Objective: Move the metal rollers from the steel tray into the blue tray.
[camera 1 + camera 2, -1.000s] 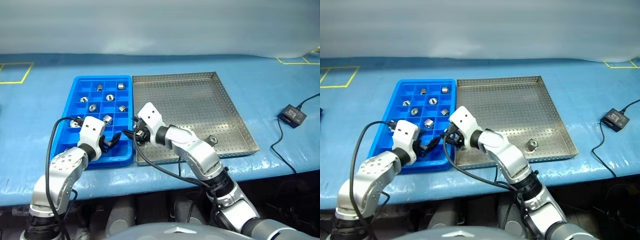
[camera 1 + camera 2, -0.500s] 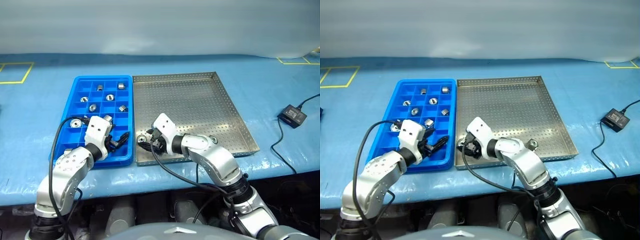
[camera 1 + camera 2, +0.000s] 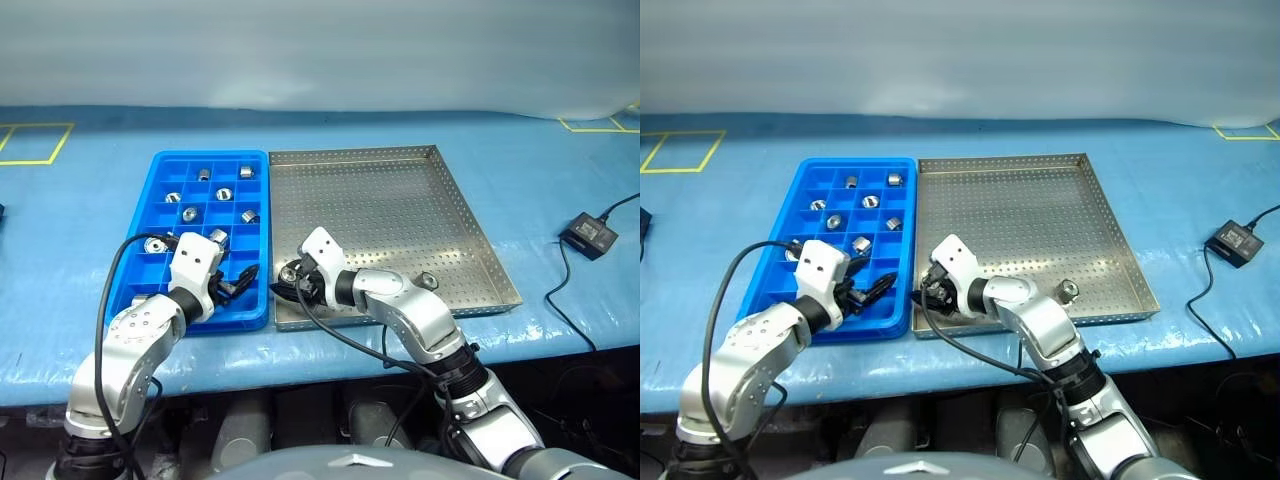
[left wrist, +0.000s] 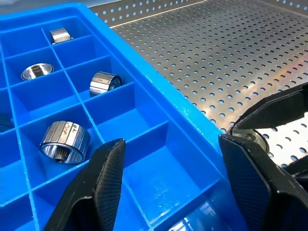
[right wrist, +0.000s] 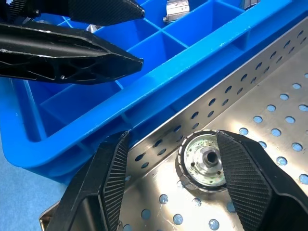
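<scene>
1. We're holding the right hand (image 5: 166, 192) low over the near-left corner of the steel tray (image 3: 400, 210), fingers apart w/ nothing gripped. A roller (image 5: 204, 161) is lying flat between them, nearer one finger, touching the tray floor, so closing should pinch it.
2. That roller is sitting just beside the tray's left wall, next to the blue tray (image 3: 160, 180). Probably why we're coming in at a slant, not straight down: the rim is crowding one finger.
3. We're parking the left hand (image 4: 168, 187) over the blue tray's near-right compartments, also open and empty. It's hovering above an empty cell, prob. waiting or keeping clear.
4. Filled cells are holding the metal rollers (image 3: 222, 195) one apiece, mostly toward the far end, so near cells are free for the next drop.
5. One more roller (image 3: 427, 281) is lying near the steel tray's front-right rim, well apart from the right hand.
6. Both trays are sitting side by side on the worktop (image 3: 80, 210), keeping the carry short.
</scene>
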Controlling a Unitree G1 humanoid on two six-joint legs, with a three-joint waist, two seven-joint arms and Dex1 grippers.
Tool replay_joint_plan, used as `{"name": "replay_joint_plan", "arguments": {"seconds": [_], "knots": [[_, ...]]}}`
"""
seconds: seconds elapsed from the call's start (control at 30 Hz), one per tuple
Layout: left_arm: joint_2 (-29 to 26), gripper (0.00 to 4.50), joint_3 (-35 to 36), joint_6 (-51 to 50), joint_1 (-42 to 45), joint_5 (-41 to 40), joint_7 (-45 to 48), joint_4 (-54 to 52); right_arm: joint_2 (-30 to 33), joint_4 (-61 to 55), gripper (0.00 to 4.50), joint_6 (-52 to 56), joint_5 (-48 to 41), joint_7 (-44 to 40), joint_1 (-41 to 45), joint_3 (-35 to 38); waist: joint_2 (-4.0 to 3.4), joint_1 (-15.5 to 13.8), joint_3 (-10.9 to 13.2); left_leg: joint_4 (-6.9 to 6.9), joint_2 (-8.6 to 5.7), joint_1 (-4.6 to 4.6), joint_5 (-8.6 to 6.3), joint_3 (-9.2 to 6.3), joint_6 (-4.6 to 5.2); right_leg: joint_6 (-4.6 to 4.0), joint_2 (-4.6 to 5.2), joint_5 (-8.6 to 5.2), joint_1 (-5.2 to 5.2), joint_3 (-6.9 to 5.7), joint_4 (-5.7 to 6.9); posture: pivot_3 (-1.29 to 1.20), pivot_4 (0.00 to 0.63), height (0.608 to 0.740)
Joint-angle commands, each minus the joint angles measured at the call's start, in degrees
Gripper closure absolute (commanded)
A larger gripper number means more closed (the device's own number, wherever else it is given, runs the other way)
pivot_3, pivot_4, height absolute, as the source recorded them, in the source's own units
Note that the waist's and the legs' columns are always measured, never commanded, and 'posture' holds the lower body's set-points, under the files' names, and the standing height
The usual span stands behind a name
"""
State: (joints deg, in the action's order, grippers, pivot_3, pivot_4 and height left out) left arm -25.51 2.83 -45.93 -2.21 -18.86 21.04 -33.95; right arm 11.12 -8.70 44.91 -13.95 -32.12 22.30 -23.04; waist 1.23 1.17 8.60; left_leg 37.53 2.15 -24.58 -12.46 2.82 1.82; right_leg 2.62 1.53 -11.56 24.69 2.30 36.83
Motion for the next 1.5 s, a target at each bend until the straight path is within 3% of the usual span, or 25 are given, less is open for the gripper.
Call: {"name": "replay_joint_plan", "arguments": {"seconds": [0.03, 0.17, 0.27, 0.33, 1.47, 1.5], "knots": [[-0.53, 1.14, -0.19, 0.1, 0.31, 0.2, -0.27, -2.16, 0.67, 1.74, 1.48, -1.56, 1.66, 0.54, 0.29, 0.31, 0.0, -0.01, 0.0, 0.0, 0.0, 0.01, 0.0, 0.0, 0.0, 0.0, 0.0, 0.0, -0.01, 0.0, 0.0, 0.03, 0.15, 0.74], [-0.76, 1.14, -0.33, -0.01, 0.61, 0.34, -0.16, -2.03, 1.13, 3.62, 1.48, -2.63, 3.36, 1.17, 0.58, -0.47, 0.0, -0.01, 0.0, 0.0, 0.0, 0.04, 0.0, 0.0, 0.0, 0.0, 0.0, 0.0, -0.03, 0.0, 0.01, 0.03, 0.15, 0.74], [-0.99, 1.14, -0.3, -0.01, 0.75, 0.27, -0.1, -1.91, 1.23, 4.77, 2.06, -3.76, 4.97, 2.14, 0.79, -0.78, 0.0, -0.1, -0.01, 0.01, 0.0, 0.05, 0.0, -0.01, 0.0, 0.0, 0.01, 0.0, -0.05, 0.0, 0.01, 0.03, 0.15, 0.74], [-1.08, 1.14, -0.31, -0.03, 0.8, 0.23, -0.07, -1.9, 1.32, 5.04, 2.67, -4.18, 5.33, 2.13, 0.85, -0.96, 0.01, -0.22, -0.03, 0.01, -0.01, 0.08, 0.0, 0.0, 0.0, 0.0, 0.02, 0.0, -0.06, 0.0, 0.0, 0.03, 0.15, 0.74], [-1.52, 1.14, -0.8, 0.48, 0.45, 1.01, -0.68, -1.11, -0.09, 6.78, 2.67, -0.36, 4.01, 1.56, 0.66, 1.71, 0.02, -0.46, -0.07, 0.01, -0.01, 0.07, 0.0, 0.01, 0.0, -0.02, 0.06, 0.01, -0.05, -0.01, -0.01, 0.03, 0.15, 0.74], [-1.52, 1.14, -0.84, 0.49, 0.5, 1.02, -0.69, -1.09, -0.14, 7.13, 2.84, -0.19, 4.22, 1.75, 0.74, 1.68, 0.02, -0.45, -0.07, 0.01, 0.0, 0.06, 0.0, 0.02, 0.0, -0.03, 0.06, 0.02, -0.04, 0.0, -0.01, 0.04, 0.15, 0.74]]}}
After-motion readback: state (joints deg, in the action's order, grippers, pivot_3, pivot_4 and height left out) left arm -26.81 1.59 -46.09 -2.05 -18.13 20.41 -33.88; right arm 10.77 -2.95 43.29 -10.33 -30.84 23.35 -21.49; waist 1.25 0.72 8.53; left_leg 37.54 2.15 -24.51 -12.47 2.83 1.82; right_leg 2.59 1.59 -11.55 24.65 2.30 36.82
